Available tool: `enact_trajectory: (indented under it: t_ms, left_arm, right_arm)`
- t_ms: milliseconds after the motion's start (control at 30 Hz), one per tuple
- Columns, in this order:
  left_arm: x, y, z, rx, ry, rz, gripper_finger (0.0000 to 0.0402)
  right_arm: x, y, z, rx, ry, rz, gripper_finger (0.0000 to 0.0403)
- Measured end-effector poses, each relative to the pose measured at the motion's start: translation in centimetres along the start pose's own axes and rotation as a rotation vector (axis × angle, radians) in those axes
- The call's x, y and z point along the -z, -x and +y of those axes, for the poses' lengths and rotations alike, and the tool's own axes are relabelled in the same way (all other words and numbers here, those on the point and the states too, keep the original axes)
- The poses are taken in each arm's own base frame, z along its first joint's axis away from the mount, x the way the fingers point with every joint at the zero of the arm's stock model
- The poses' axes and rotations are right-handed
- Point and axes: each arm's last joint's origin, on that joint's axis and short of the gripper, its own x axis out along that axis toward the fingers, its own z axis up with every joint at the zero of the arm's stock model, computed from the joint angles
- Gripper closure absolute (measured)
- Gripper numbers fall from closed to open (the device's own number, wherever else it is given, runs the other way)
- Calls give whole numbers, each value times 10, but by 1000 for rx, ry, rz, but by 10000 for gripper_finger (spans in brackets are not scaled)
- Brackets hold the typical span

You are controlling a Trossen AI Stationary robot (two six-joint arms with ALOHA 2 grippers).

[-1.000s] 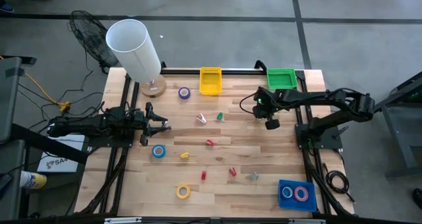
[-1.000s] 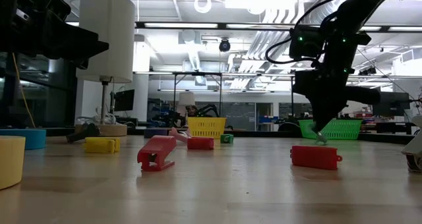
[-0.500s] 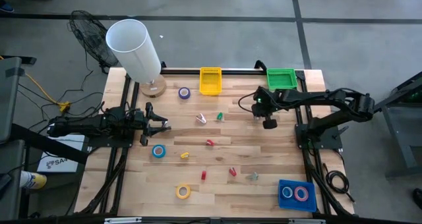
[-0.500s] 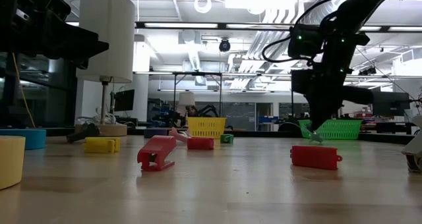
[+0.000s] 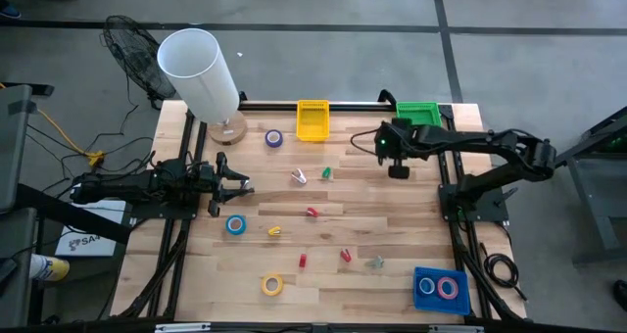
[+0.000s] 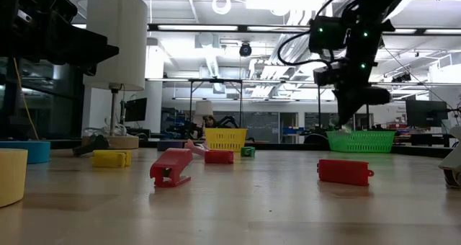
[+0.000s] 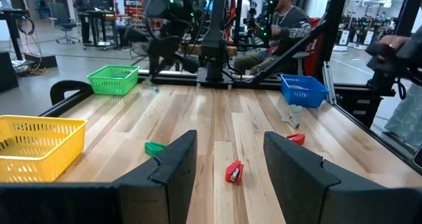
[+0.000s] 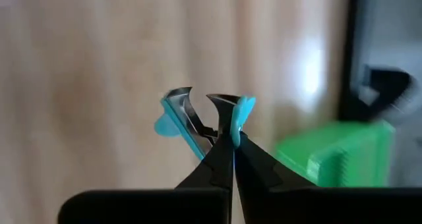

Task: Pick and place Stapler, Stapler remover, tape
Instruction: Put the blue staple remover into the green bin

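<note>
My right gripper (image 5: 397,168) is shut on a pale blue staple remover (image 8: 204,115) and hangs above the table just short of the green basket (image 5: 417,116). The low view shows it raised in front of that basket (image 6: 360,140). My left gripper (image 5: 240,184) waits open over the table's left side. On the boards lie tape rolls: purple (image 5: 273,137), blue (image 5: 235,225) and yellow (image 5: 271,285). Small red staplers (image 5: 312,213) (image 5: 346,256) lie mid-table, one ahead of my left gripper (image 7: 233,171). A grey staple remover (image 5: 375,262) lies near the front. My right gripper pinches the staple remover between its two fingertips (image 8: 227,159) at its back end (image 8: 221,140). The metal claws (image 8: 188,95) and blue grips stick out past the fingers. The remover is lifted clear of the table.
A yellow basket (image 5: 313,119) stands at the far edge beside the green one. A blue basket (image 5: 441,289) at the near right corner holds two tape rolls. A white lamp (image 5: 201,73) on a wooden foot fills the far left corner. People show behind the table.
My right gripper has risen, still shut on the staple remover, and moved toward the table's far edge, closer to the green basket.
</note>
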Motion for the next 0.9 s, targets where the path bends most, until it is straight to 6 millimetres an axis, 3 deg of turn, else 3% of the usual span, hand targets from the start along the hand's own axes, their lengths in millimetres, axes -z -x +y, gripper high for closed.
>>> enact_trajectory:
  t_ms: [367,667,900]
  left_arm:
    - [0,0,0,0,0,0,227]
    - [0,0,0,1,0,0,227]
    - [0,0,0,0,0,0,227]
  right_arm:
    - [9,10,-57,182,-265,102,403]
    - [45,-2,-100,224,-653,173,403]
    - [63,-9,-121,181,-903,107,403]
